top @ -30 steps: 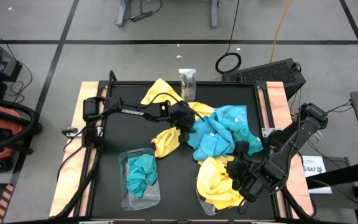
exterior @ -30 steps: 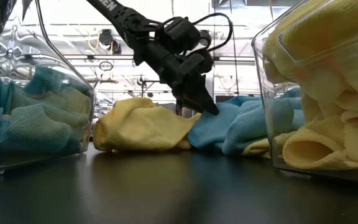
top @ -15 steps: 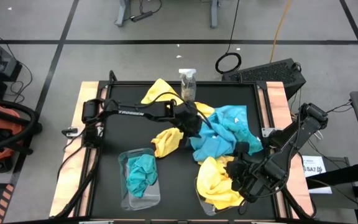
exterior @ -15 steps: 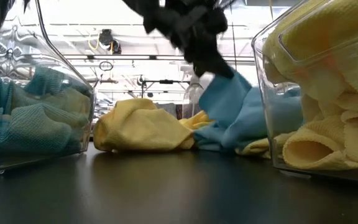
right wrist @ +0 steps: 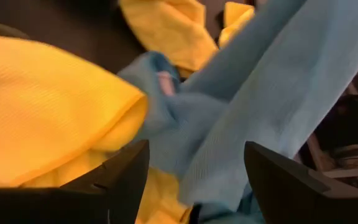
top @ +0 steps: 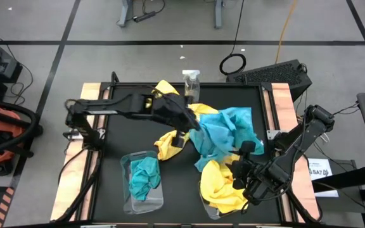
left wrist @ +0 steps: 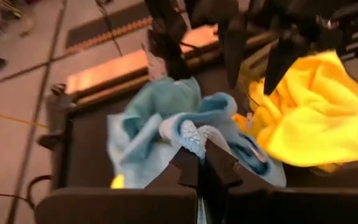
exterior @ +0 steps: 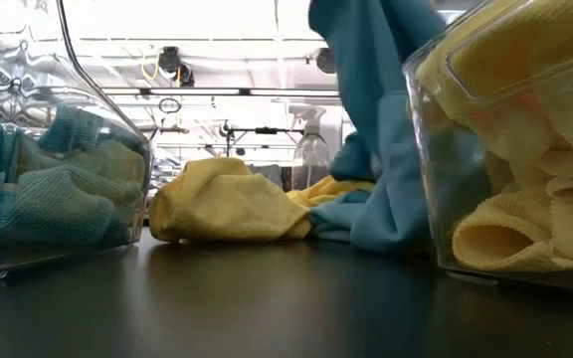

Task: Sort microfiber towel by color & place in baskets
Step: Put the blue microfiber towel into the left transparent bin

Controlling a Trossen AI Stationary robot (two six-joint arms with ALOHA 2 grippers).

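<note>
The left gripper [top: 184, 125] is up over the middle of the black worktop [top: 116, 145], jaws clamped shut on a turquoise towel [top: 217, 130]. In the left wrist view the cloth's edge is pinched right between the dark fingers [left wrist: 191, 167]. In the low view the towel [exterior: 381, 109] hangs tall from above, its bottom end resting among the pile beside a yellow towel [exterior: 227, 204].

The left basket [top: 142, 182] sits near the front, holding turquoise cloth. The right basket [exterior: 510, 149] is stuffed with yellow cloth, and the right gripper [top: 243, 180] hovers just over it with jaws spread wide, nothing between them. A spray bottle [top: 191, 85] stands at the worktop's far edge.
</note>
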